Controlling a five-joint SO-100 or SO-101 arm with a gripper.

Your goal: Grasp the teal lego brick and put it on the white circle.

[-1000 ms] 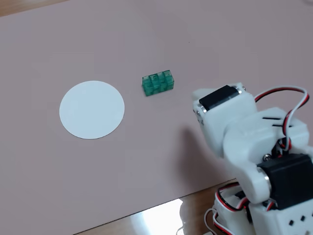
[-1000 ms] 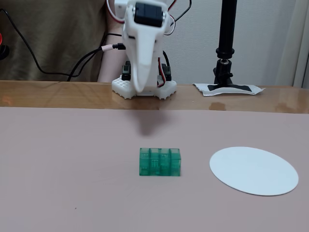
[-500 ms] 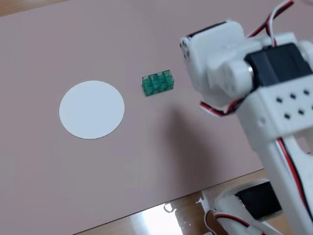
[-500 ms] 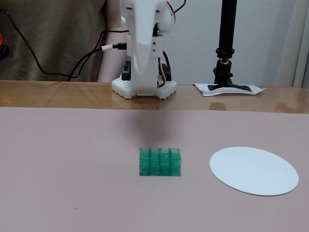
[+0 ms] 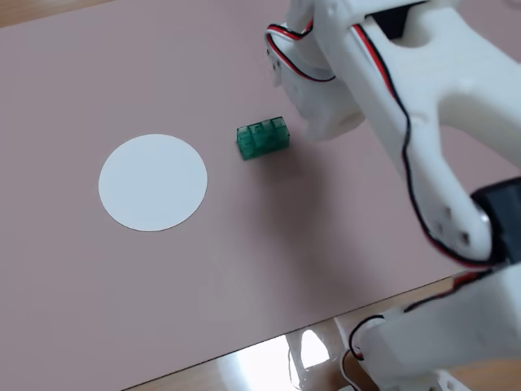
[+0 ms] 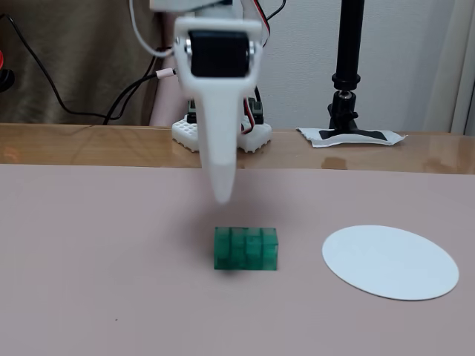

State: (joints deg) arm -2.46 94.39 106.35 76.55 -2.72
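The step in hand looks like the approach to the grasp: the white plastic two-finger gripper [image 6: 223,194] is hanging above and slightly behind the small translucent teal-green studded lego brick [image 6: 246,248], clear of it and holding nothing. Only one tapering finger is showing, edge-on, so whether the jaws are parted or pressed together I cannot tell. The brick is lying on the mat, well apart from the flat white paper-like circle [image 5: 153,182], which is sitting to its left in the fixed view from above and to its right in the low fixed view facing the arm; nothing is resting on the disc. In my judgement the next move is calling for the arm [image 5: 423,114] to descend, straddling the brick across its narrow sides, before closing. The work surface is a matte dusty-pink mat [image 5: 244,269] laid over a glossy wooden table [image 6: 89,144] that is reflecting light. Behind, a black camera stand [image 6: 347,67] is rising against a pale wall, with dark cables [image 6: 44,81] trailing at the left.
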